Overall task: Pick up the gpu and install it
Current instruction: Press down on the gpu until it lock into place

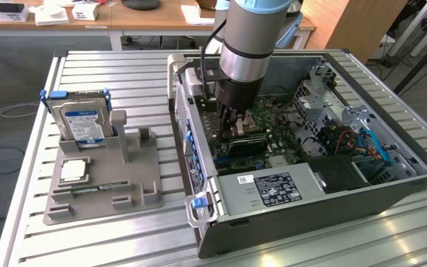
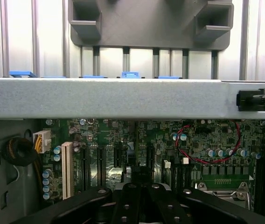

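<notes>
Pincer (image 1: 232, 123) closed, low inside computer case (image 1: 391, 194) over motherboard (image 2: 207, 140) — gpu hard to make out.

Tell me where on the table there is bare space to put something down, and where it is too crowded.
Bare metal table lies in front of the grey holder tray, and behind the hard drive toward the table's far edge. It is crowded inside the open computer case, where the gripper reaches down over the motherboard.
</notes>
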Controlling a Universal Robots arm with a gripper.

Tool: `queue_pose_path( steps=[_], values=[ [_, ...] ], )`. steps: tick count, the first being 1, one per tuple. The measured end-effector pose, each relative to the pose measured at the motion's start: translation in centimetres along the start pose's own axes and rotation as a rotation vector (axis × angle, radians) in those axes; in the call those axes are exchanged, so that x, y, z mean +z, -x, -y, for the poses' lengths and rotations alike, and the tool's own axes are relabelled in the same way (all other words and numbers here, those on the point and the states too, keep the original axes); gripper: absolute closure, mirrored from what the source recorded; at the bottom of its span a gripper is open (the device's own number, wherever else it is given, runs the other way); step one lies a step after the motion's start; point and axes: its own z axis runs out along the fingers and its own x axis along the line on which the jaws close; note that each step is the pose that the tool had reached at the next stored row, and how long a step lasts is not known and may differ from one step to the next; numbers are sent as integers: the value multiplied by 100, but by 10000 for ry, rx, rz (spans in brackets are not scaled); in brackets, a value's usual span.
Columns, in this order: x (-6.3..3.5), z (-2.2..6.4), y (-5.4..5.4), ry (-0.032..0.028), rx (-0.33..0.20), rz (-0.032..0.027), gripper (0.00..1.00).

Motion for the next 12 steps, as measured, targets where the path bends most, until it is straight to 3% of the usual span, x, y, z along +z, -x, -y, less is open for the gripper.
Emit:
queue_pose_path(
  steps=[12],
  values=[
    [10,0,0,1,0,-2,89]
  ],
)
